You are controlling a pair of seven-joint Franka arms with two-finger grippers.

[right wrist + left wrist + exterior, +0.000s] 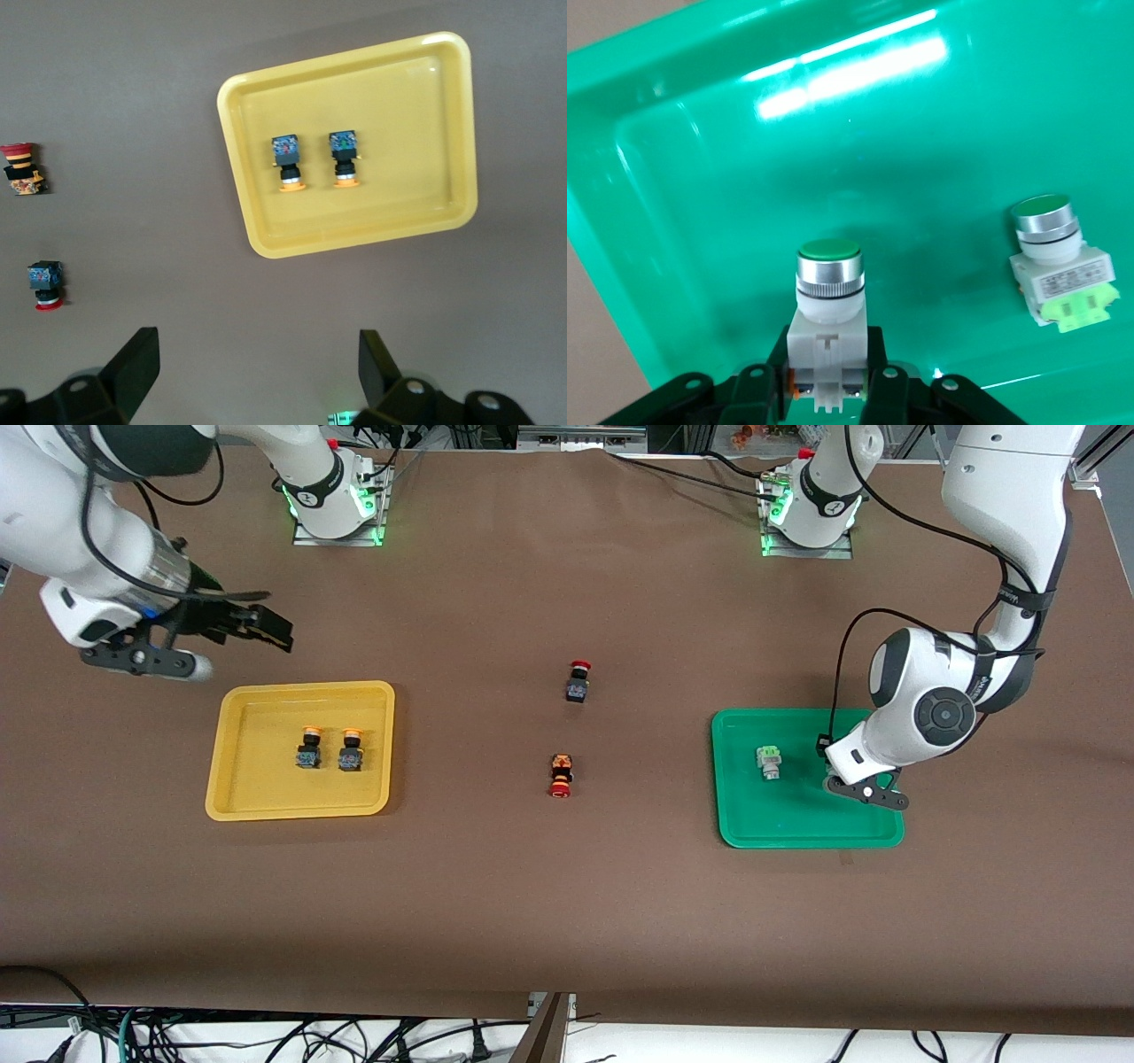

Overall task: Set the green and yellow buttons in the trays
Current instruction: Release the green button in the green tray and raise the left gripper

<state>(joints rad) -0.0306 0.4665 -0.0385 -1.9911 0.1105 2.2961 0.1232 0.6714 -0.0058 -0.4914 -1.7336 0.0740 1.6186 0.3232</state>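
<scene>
The left gripper (829, 381) grips a green button (828, 305) inside the green tray (802, 828), while the right gripper (257, 367) moves with fingers apart above the table near the yellow tray (232, 779)

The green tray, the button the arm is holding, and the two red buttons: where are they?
green tray (797, 828): front view, bare floor.
held green button (828, 252): left wrist view, cap.
red-capped buttons (577, 686) (560, 773): front view, bodies.
</scene>
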